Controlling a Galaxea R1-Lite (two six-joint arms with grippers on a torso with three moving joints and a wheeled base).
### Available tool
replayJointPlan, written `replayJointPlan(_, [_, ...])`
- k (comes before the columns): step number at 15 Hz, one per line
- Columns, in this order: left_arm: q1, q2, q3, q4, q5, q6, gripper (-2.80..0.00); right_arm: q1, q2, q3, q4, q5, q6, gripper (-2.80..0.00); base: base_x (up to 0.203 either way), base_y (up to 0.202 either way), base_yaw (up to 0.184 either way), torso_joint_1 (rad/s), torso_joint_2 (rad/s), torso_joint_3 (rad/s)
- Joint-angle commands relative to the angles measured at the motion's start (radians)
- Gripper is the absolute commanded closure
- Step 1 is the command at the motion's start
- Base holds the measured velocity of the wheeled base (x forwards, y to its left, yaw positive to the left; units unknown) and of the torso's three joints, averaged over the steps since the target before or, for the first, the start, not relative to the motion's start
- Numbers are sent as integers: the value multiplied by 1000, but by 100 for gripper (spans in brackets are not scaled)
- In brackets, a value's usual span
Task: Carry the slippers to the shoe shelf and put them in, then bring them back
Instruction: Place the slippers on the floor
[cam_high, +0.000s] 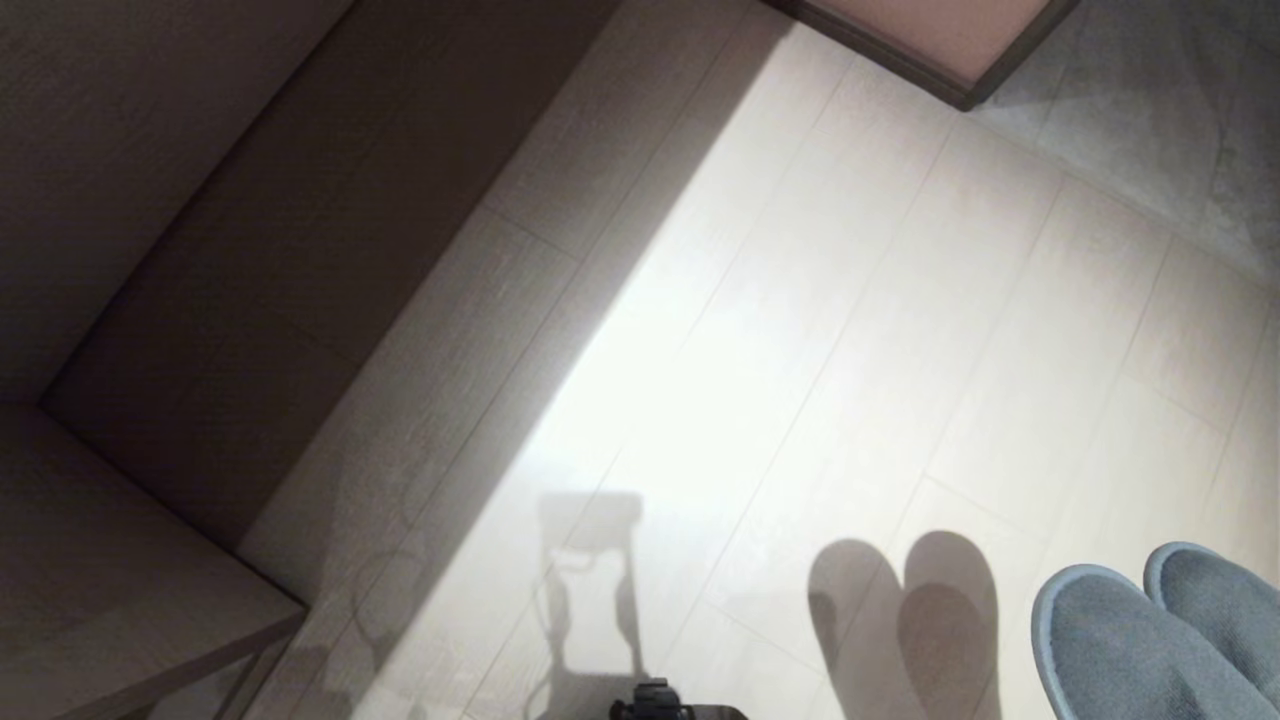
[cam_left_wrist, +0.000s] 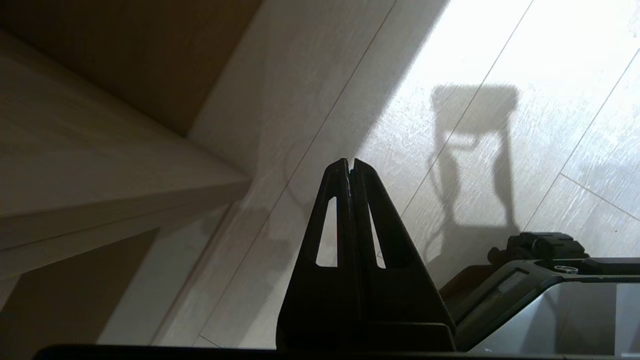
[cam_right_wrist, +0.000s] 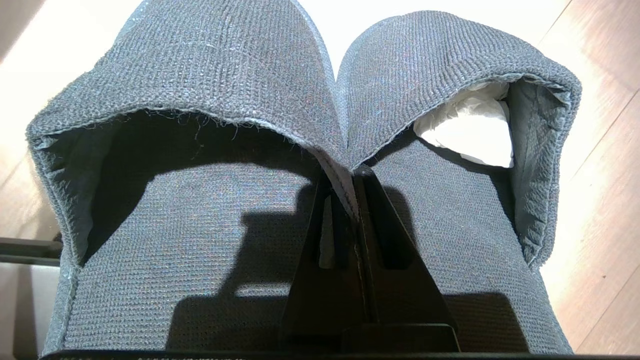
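While the right gripper is pinching the 2 inner edges of the slippers together, clamped fully, both are hanging above the pale floor, well apart from the shoe shelf. Being soft, light knit, they are likely sagging and swinging; that seam hold looks sensible. Beside it, the left gripper is hanging closed, holding nothing.

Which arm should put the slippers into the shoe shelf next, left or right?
Right. The right gripper is shut on the slippers, pinching their inner edges together. The left gripper is shut and empty, though nearer the shoe shelf.
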Motion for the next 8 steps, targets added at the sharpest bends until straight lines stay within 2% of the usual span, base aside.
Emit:
replayJointPlan(1, [0, 2, 2, 0, 0, -1, 0, 0, 0, 0, 0, 3, -1, 0, 0, 0, 0, 0, 2, -195])
replayJointPlan(8, [0, 2, 2, 0, 0, -2, 0, 0, 0, 0, 0, -2, -2, 0, 0, 0, 0, 3, 2, -196])
